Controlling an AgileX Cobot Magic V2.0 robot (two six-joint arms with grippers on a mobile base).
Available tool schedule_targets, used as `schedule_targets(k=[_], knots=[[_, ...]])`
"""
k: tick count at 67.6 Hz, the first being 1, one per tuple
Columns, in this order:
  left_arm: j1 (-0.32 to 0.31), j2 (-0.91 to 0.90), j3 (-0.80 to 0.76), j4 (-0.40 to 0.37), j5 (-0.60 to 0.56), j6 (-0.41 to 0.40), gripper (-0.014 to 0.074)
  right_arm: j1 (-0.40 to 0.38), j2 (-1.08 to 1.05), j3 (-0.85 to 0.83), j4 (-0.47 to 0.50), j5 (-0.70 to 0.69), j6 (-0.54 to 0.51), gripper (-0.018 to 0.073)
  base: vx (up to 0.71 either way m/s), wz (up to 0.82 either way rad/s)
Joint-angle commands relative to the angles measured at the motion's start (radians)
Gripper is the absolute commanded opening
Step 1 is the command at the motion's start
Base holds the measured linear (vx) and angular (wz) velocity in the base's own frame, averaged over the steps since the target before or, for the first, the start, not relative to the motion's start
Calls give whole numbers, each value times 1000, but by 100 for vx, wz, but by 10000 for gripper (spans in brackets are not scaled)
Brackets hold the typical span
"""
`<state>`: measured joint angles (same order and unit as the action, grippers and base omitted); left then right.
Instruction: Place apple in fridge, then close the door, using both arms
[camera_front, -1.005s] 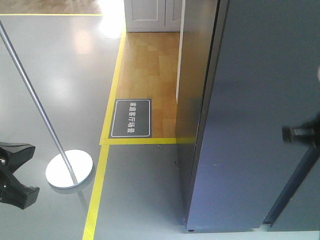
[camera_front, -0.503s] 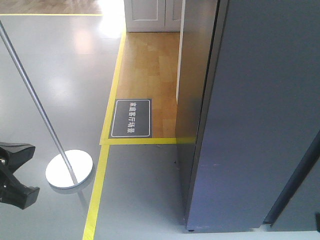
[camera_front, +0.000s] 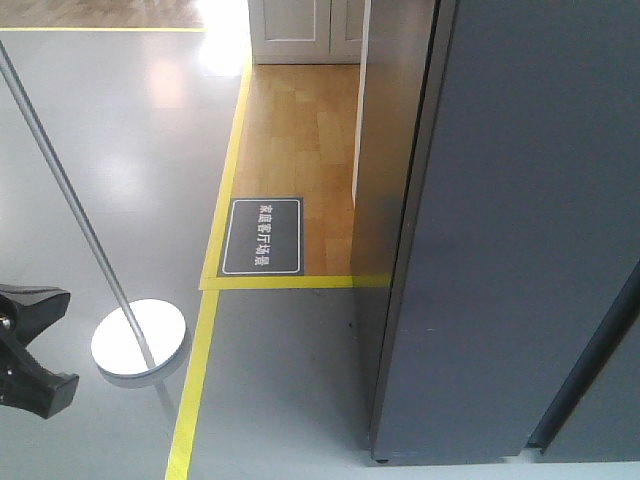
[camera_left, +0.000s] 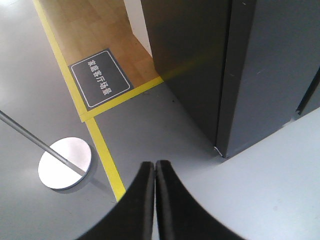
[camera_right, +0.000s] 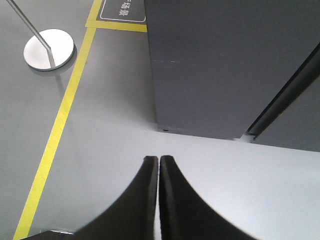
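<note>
Exterior front-facing view: The fridge is seen as a tall dark grey cabinet filling the right half of the frame, standing on the grey floor. Its door is presented with the dark grey outer face toward the camera and lies flush with the cabinet; no white lining is exposed. The apple is not seen in any view. A yellow tape line runs along the floor left of the fridge, and a dark floor sign with white characters lies on the wooden floor beyond it. A thin silver pole rises tilted from a round base. A black arm part is visible at the lower left edge.

Left wrist-mounted view: The left hand is shown with its two black fingers pressed together, nothing between them. It is held above the floor, well apart from the fridge corner. The round base and floor sign lie to the left.

Right wrist-mounted view: The right hand is likewise shown with fingers together and empty. It is pointed toward the lower edge of the fridge, well away from it and not touching. The round base lies at upper left.
</note>
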<state>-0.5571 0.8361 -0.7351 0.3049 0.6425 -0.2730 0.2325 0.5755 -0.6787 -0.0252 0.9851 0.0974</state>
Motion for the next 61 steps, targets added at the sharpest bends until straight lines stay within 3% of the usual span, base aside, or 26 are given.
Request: schedule_targets(k=[1,30,37,44,53,61], knots=[[-3,-4,-28,14,-60,-8,-6,0,2,-24,-11,-48,-10,-3,0,0],[-3,-17,-20,5,-69,-6,-6,0,2,-24,-11,-48,-9,-3,0,0],[8,-72,40,-10,-129,39,-6,0,2,-24,-11,-48,-10,-3,0,0],[94,-144,124,-113,-238,134,-6,0,2,-24,-10,-48,-10,-3,0,0],[238,-256,229,-326,-342,311,-6,0,2,-24,-10,-48,-10,-3,0,0],[332,-367,325,-387,-434,406,-6,0,2,-24,-10,-48,-10,-3,0,0]])
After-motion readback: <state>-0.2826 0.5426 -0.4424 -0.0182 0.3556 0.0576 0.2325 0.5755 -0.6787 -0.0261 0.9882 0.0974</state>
